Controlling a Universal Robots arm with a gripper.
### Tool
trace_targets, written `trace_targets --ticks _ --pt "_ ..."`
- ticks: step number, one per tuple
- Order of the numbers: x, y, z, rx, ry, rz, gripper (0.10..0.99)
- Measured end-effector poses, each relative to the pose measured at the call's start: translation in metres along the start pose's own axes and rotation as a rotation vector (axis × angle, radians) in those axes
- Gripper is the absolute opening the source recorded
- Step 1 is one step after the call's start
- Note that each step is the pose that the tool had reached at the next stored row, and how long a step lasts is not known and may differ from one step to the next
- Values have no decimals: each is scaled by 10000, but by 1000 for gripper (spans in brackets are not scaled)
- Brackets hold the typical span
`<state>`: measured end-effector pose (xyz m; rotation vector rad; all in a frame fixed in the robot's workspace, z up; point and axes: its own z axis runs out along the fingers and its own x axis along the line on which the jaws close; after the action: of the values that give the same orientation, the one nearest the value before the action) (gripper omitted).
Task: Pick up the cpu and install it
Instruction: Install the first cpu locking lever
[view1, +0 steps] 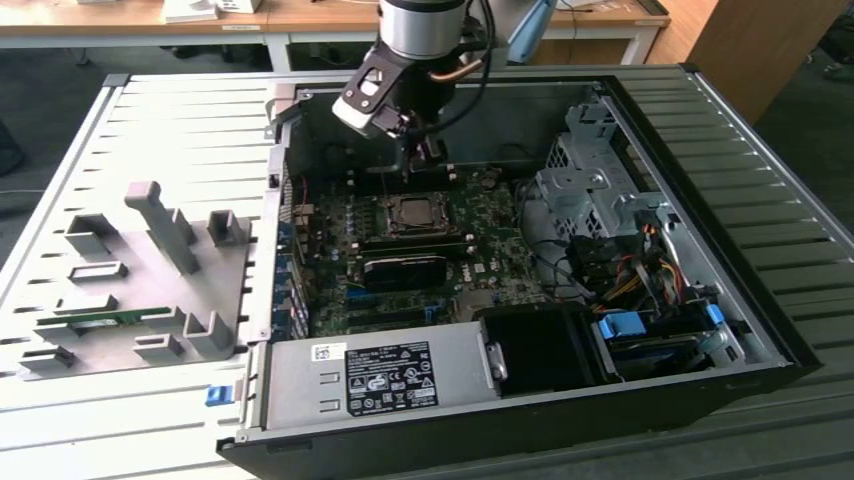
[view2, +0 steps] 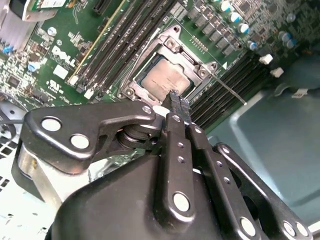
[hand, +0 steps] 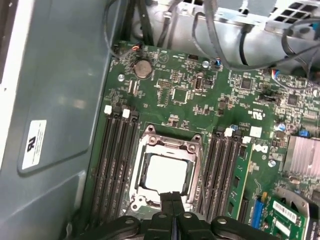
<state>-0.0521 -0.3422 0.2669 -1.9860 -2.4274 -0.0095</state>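
1. The cpu (hand: 166, 172) lies flat inside the socket frame (hand: 167, 142) on the motherboard (hand: 200, 105), at lower centre of the first wrist view – apparently already seated.
2. The gripper (hand: 172, 197) hovers just over the socket's near edge, fingers clenched together and grasping nothing.
3. Risk: if the chip sits slightly skewed – hard to judge from here – pressing down could bend the contacts beneath.
4. The cpu looks like a pale silver-grey square with a thin darker rim, catching glare.
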Motion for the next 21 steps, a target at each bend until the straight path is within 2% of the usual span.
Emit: trace_targets --ticks 8,16,21 --pt "0 -2 2 8 -18 -548 122" --pt "1 -3 4 20 -26 -1927 122" --pt "1 -3 5 25 -28 -2595 122"
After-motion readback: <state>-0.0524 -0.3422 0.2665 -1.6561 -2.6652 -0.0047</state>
